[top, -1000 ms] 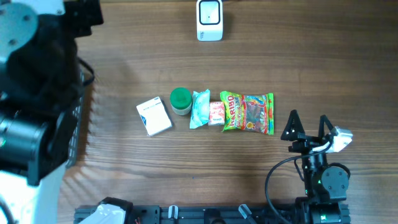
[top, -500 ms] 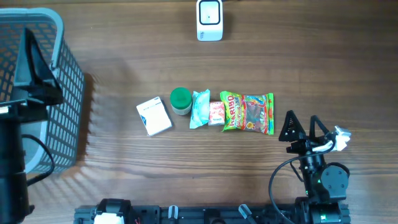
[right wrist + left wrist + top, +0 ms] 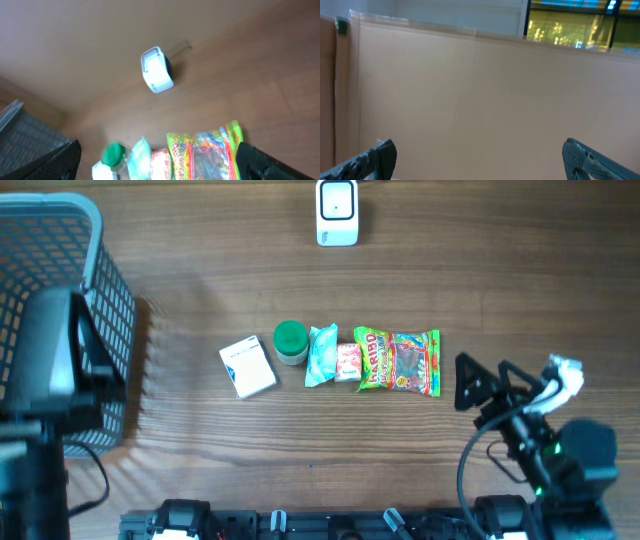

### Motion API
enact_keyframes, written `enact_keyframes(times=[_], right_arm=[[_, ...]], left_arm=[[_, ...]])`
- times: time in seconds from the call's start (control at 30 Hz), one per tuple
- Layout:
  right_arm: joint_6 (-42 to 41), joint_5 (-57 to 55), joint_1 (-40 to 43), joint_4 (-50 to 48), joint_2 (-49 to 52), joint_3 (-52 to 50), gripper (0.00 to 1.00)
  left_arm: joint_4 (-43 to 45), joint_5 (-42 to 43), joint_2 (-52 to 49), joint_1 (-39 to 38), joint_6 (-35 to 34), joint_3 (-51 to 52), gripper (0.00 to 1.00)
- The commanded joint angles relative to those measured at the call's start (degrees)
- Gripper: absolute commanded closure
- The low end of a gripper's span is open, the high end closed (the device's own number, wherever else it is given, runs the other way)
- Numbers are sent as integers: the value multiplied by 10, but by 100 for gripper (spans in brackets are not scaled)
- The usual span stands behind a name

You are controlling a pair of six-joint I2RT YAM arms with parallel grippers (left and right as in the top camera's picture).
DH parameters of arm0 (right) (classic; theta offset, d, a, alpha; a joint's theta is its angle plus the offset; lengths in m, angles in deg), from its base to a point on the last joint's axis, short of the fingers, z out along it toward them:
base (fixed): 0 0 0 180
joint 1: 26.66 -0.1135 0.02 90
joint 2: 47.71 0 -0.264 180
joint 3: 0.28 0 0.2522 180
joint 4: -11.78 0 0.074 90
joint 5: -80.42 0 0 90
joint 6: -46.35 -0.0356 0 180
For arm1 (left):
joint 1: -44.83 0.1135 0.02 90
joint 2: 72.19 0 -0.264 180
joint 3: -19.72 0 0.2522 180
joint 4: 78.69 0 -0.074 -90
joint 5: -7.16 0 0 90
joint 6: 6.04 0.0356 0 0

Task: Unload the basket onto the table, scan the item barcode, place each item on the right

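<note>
Nothing's getting scanned rn. The Haribo bag [image 3: 400, 362] is lying flat mid table [image 3: 520, 270], nobody touching it. The rest of the stuff is lining up in a row going left from the bag: small pink packet [image 3: 348, 362] touching its left edge, then a light blue packet [image 3: 321, 355], a green-lid jar [image 3: 290, 341] and a white box [image 3: 247, 367] at the far end. The white scanner [image 3: 337, 212] is sitting up-table from the bag, a bit left, well apart from it.

The right gripper [image 3: 490, 383] is hanging just right of the bag w/ jaws spread wide, grasping nothing, not touching it. The left gripper [image 3: 480, 162] is also wide apart & empty, its cam just facing a plain tan wall. The left arm [image 3: 55, 370] is hovering over a grey mesh basket [image 3: 112, 290], way left of the bag.
</note>
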Motion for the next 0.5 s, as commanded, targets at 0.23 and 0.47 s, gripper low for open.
enact_keyframes(times=[0.23,0.47], right_arm=[[-76,137,-3,143,397,229,0],[-73,84,-73,92,525,243,1]], left_arm=[[84,10,151,5,-5,144,0],[93,10,174,5,-4,162,0]])
